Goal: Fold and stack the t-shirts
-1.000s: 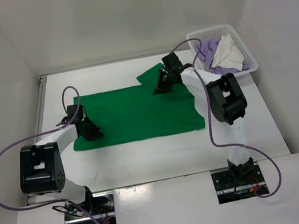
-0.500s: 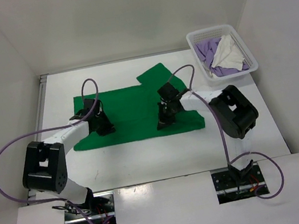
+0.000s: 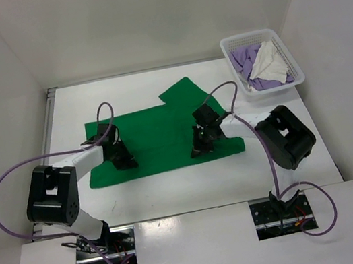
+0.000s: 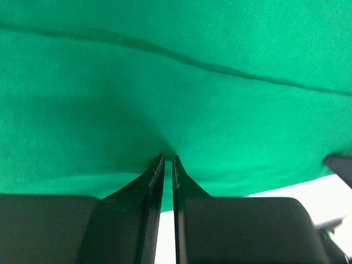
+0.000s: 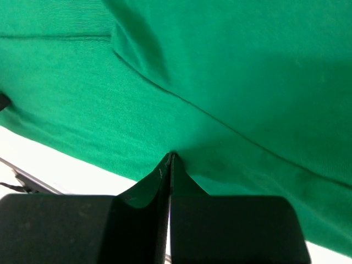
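The bright green t-shirt (image 3: 159, 131) lies spread across the middle of the table, with one sleeve pointing to the far side. It fills the left wrist view (image 4: 181, 82) and the right wrist view (image 5: 231, 82). My left gripper (image 3: 122, 159) is near the shirt's left front part. Its jaws are pressed almost together and press on the green cloth with the tips (image 4: 168, 159). My right gripper (image 3: 201, 147) is near the shirt's right front part and is shut on nothing, its tips pressing on the green cloth (image 5: 170, 156). The lavender t-shirt (image 3: 244, 62) and the cream-white t-shirt (image 3: 271, 64) lie crumpled in the basket.
The white mesh basket (image 3: 246, 36) stands at the far right corner of the table. White walls enclose the table on the left, the back and the right. Purple cables loop from both arms. Bare white table (image 3: 172, 187) lies between the shirt and the arm bases.
Both grippers have come toward the near edge, the right one from the far sleeve area. The green shirt has shifted with them and now lies slightly skewed.
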`<move>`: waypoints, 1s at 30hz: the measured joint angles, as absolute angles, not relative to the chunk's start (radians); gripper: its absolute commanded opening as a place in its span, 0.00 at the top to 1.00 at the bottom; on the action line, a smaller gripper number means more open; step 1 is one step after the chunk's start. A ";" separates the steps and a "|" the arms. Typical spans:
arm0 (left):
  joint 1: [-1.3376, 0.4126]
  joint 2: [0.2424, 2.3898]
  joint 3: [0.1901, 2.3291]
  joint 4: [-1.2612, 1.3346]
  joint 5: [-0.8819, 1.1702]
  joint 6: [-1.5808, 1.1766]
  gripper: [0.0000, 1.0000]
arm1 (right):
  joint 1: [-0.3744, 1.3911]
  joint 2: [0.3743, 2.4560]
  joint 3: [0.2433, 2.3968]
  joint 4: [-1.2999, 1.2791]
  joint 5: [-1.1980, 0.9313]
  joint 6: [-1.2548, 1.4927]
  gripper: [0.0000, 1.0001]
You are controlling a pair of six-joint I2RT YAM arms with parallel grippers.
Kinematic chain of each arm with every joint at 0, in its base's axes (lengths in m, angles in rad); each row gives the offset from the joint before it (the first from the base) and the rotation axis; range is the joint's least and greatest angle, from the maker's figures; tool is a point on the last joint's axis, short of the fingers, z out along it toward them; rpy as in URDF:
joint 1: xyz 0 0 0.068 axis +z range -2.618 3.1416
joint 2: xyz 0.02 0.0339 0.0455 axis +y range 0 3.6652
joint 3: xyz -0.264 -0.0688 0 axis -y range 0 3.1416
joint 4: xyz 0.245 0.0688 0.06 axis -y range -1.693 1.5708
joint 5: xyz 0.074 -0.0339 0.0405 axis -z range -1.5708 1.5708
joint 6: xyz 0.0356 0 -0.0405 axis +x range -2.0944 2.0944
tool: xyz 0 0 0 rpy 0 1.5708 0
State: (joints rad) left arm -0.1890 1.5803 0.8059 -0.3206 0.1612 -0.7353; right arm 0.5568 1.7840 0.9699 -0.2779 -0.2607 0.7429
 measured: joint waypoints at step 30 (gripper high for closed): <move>0.231 1.954 1.383 -0.286 -0.064 -0.788 0.48 | 0.460 1.894 1.422 -0.458 -0.319 0.574 0.95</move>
State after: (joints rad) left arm 0.2306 1.9541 1.3827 -0.2859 -0.0635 -0.7883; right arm 0.4603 1.8938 1.4223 -0.4576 -0.3191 0.5739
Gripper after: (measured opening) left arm 0.514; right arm 0.038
